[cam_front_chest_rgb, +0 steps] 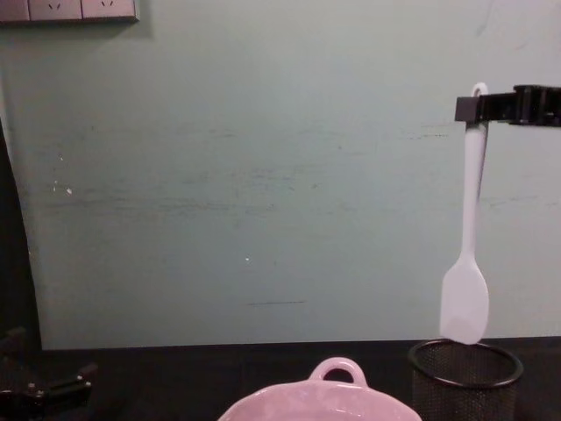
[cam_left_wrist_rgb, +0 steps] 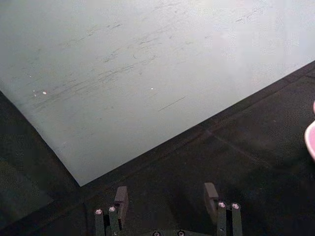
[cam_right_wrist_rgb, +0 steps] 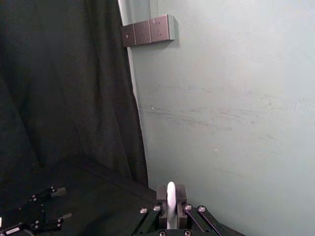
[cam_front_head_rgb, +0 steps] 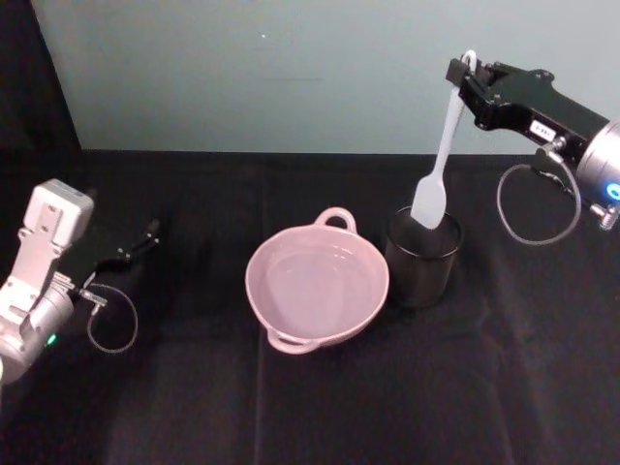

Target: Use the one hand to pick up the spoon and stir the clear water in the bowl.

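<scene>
black two-finger right gripper (cam_front_head_rgb: pixel 466 71), jaws clamped on the white plastic spoon (cam_front_head_rgb: pixel 448 136), holds it over the black wire-mesh cup (cam_front_head_rgb: pixel 422 266); stirring the clear water (cam_front_head_rgb: pixel 315 281) in the pale pink round bowl (cam_front_head_rgb: pixel 251 283) remains; left gripper (cam_front_head_rgb: pixel 141 240) parked, jaws apart.

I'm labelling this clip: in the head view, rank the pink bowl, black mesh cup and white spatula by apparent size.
1. The pink bowl, clearly largest.
2-3. The black mesh cup and white spatula, unsure: the spatula is longer but slimmer, and hangs raised, nearer the camera.
</scene>
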### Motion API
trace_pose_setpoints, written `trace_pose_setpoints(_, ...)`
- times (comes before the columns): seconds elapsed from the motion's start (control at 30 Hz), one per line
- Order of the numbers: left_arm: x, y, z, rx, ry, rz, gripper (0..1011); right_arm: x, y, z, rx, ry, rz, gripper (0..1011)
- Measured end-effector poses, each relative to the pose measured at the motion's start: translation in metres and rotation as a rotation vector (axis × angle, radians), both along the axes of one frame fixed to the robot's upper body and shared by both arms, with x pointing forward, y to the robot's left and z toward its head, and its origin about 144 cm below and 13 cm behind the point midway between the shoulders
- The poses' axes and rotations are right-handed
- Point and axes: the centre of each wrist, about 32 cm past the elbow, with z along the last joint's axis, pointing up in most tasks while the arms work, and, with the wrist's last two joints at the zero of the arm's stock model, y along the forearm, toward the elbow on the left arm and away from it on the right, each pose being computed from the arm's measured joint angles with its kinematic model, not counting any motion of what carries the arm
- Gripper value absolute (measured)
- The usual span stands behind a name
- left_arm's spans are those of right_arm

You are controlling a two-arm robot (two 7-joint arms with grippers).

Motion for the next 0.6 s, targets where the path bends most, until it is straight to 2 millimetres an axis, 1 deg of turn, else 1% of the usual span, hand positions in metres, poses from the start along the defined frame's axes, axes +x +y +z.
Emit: trace_pose_setpoints(0.6, 0.0000, 0.0000, 0.0000, 0.000, 0.000, 0.000, 1011, 0.0001, -0.0003, -0.0011, 0.005, 0.002, -0.004, 112)
